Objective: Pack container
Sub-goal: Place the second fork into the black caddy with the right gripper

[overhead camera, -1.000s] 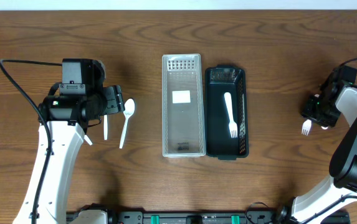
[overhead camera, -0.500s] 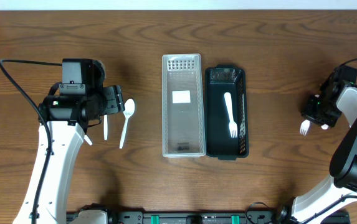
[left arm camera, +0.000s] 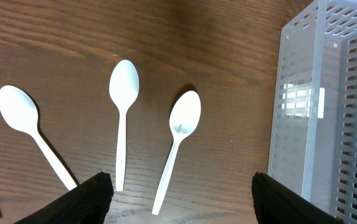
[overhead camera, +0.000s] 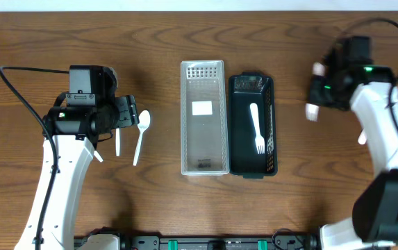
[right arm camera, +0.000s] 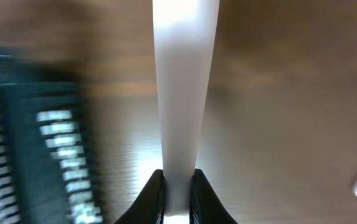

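A dark brown wood-grain table (overhead camera: pixel 185 35) fills the overhead view. At its middle stands a clear slotted plastic container (overhead camera: pixel 203 118), long side running away from the robot. A black slotted plastic container (overhead camera: pixel 267 125) sits touching its right side. A white plastic fork (overhead camera: pixel 257 128) lies lengthwise in the black one, tines toward the robot.

The right gripper (overhead camera: pixel 324 90) hangs just to the right of the black container's far end, and the right arm reaches forward from the table's near right corner. Its fingers (right arm camera: pixel 155 193) are clamped on a slim white plastic utensil (right arm camera: pixel 183 93), which stands straight out between them. The overhead view is smeared there, but the tines show that it is a fork (only a flat handle shows at the wrist).

The left gripper (overhead camera: pixel 126 114) is well to the left of the clear container, and its arm rises from the near left corner. Its fingers (left arm camera: pixel 91 199) are spread wide with nothing between them. Below them three white plastic spoons (left arm camera: pixel 123 93) lie on the wood, apart from one another, bowls pointing away from the gripper.
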Available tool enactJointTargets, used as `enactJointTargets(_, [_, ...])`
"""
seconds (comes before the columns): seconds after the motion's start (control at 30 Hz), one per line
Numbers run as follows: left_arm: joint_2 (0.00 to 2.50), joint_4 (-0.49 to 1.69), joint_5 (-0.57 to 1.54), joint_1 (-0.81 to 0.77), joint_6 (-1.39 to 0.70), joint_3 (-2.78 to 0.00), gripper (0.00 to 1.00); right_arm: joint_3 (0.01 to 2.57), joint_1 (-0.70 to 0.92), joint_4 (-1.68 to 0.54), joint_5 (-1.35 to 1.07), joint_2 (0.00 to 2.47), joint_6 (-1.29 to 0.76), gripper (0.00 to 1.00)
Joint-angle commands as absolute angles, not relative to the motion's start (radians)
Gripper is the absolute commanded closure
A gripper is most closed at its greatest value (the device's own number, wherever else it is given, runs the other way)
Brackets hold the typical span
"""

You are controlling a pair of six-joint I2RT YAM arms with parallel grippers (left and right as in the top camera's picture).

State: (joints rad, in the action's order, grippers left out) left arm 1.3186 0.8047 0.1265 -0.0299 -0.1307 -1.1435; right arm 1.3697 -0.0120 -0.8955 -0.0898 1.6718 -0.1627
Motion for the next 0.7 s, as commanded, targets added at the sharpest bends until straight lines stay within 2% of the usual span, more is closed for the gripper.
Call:
enactJointTargets(0.0, [1.319,0.807,0.115,-0.033,-0.125,-1.161,0.26,1.376,0.111,-0.900,-0.109,1.649,-0.226,0.98])
enactJointTargets(0.2, [1.319,0.807,0.115,-0.033,-0.125,-1.161,0.26,1.376,0.301,-0.901,-0.076,1.707,-0.262,0.98])
enactJointTargets(0.43, [1.319,0.808,0.115,-0.033,-0.125,-1.161,0.26,1.376,0.374,-0.894,-0.064,1.844,-0.276,0.96])
enactJointTargets(0.5, [1.319,0.808,0.115,-0.033,-0.125,-1.161,0.26,1.376,0.376,-0.888,-0.064,1.869,-0.276,0.88])
enactJointTargets(0.57, [1.319,0.808,0.115,-0.033,-0.125,-1.161,0.26,1.376,0.376,-0.877,-0.064,1.877,-0.276,0.74])
enactJointTargets(0.67, [1.319,0.807,0.115,-0.033,-0.125,-1.161,0.26,1.377,0.375,-0.844,-0.064,1.874,-0.272,0.64])
